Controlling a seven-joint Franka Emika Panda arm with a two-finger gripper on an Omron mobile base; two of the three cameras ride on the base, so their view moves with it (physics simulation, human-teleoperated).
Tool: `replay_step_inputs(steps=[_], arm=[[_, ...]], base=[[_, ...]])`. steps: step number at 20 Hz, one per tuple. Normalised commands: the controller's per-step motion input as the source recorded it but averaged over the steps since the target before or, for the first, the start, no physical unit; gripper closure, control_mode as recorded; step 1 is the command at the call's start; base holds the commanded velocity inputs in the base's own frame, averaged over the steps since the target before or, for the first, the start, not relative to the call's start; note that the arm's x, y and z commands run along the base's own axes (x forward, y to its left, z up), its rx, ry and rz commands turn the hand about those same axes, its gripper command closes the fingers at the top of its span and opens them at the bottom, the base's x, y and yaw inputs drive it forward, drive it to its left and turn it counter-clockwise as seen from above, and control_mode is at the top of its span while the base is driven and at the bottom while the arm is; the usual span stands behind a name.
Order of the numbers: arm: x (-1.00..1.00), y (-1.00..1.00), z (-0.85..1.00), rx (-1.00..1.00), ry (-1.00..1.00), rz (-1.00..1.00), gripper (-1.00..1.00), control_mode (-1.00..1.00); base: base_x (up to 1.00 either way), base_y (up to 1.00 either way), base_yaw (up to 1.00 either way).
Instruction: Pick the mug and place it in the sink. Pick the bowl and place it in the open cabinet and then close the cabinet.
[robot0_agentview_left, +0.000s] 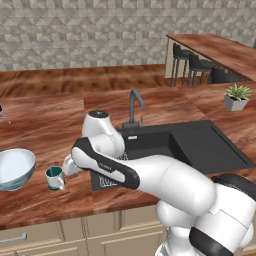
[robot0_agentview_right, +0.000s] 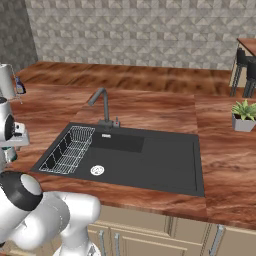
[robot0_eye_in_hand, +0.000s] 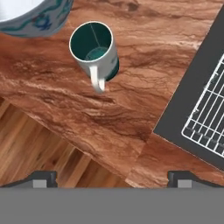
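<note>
The mug (robot0_eye_in_hand: 94, 51) stands upright on the wooden counter (robot0_eye_in_hand: 144, 78) just beside the bowl (robot0_eye_in_hand: 39, 19) and left of the sink (robot0_agentview_right: 150, 160), ahead of the empty, wide-open gripper (robot0_eye_in_hand: 111, 179) hovering above, handle pointing back toward the hand.

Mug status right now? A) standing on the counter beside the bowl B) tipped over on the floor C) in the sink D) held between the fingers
A: the mug stands upright on the counter next to the bowl, clear of the open gripper.
</note>
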Motion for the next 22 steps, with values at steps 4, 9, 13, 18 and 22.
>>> replay_step_inputs(steps=[4,9,13,18,22], arm=[[0.0,0.46,-0.12,0.0,0.06,0.0,-1.0,-1.0],[0.0,0.25,-0.19,0.0,0.04,0.0,-1.0,-1.0],[0.0,0.17,-0.26,0.0,0.0,0.0,-1.0,-1.0],[0.01,0.09,-0.29,0.0,0.0,0.0,-1.0,-1.0],[0.04,0.03,-0.18,-0.02,-0.01,0.0,-1.0,-1.0]], base=[[0.0,0.0,0.0],[0.0,0.0,0.0],[0.0,0.0,0.0],[0.0,0.0,0.0],[0.0,0.0,0.0]])
